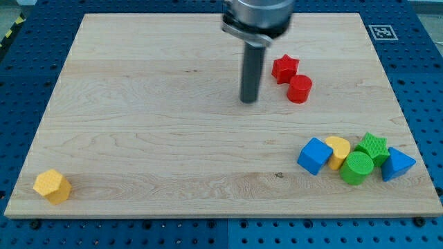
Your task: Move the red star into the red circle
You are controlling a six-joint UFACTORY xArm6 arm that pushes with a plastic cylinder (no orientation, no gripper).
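Pale wooden board (152,138) on a blue pegboard bench. My tip (249,101) rests near the view's top centre, just left of the red star (284,68); no pincer on this rod. Red circle (300,89) touches the star's lower right. Blue cube (315,155), yellow heart (339,149), green circle (357,168), green star (374,146), blue triangle (397,164) cluster lower right. Yellow hexagon (52,185) lower left.

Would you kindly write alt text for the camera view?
My tip rests on a wooden board, left of the red star, which touches the red circle. A blue, yellow and green cluster sits bottom right; a yellow hexagon bottom left.
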